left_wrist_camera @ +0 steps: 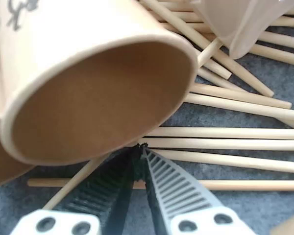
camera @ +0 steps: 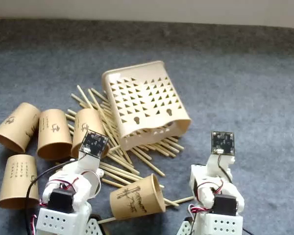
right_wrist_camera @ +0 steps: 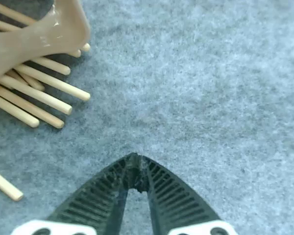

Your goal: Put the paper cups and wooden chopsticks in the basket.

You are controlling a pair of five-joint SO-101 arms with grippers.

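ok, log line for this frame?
left gripper: shut, empty, by cup rim | right gripper: shut, empty, over carpet | basket: tipped over on chopsticks | paper cups: five, on sides, outside basket

Either side of the basket [camera: 147,105], the left arm [camera: 68,196] and right arm [camera: 216,196] are white plastic with black servos [camera: 62,199], red-and-black wires [camera: 64,183] and a black circuit board [camera: 93,143] each (the wrist camera). The left gripper [left_wrist_camera: 139,147] and right gripper [right_wrist_camera: 135,159] have black ribbed fingers [left_wrist_camera: 171,181].

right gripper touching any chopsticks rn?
Apart. Right wrist view: the right gripper, shut, sits over bare grey carpet, and carpet shows between its tips and the nearest wooden chopsticks.
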